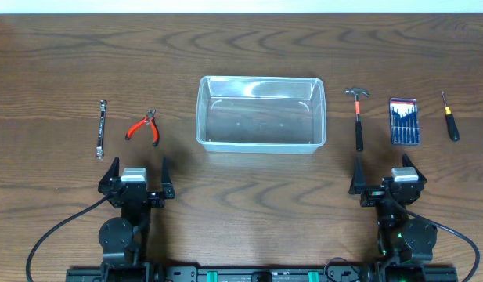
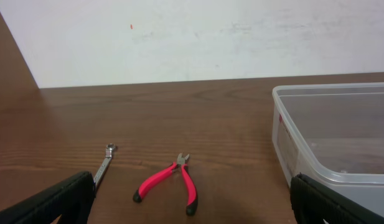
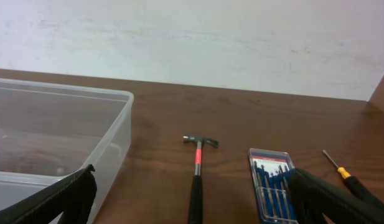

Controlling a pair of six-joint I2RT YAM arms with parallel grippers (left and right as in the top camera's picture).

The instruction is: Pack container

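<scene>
The clear plastic container (image 1: 261, 114) stands empty at the table's middle; it also shows in the left wrist view (image 2: 335, 143) and the right wrist view (image 3: 61, 134). Left of it lie red-handled pliers (image 1: 144, 128) (image 2: 168, 183) and a silver wrench (image 1: 102, 128) (image 2: 104, 165). Right of it lie a small hammer (image 1: 358, 117) (image 3: 198, 174), a blue screwdriver set case (image 1: 403, 121) (image 3: 272, 183) and a yellow-and-black screwdriver (image 1: 449, 117) (image 3: 344, 174). My left gripper (image 1: 136, 174) (image 2: 192, 208) is open and empty, in front of the pliers. My right gripper (image 1: 387, 177) (image 3: 192, 208) is open and empty, in front of the hammer.
The wooden table (image 1: 241, 55) runs to a white wall at the back. Cables and the arm bases sit along the front edge (image 1: 257, 270).
</scene>
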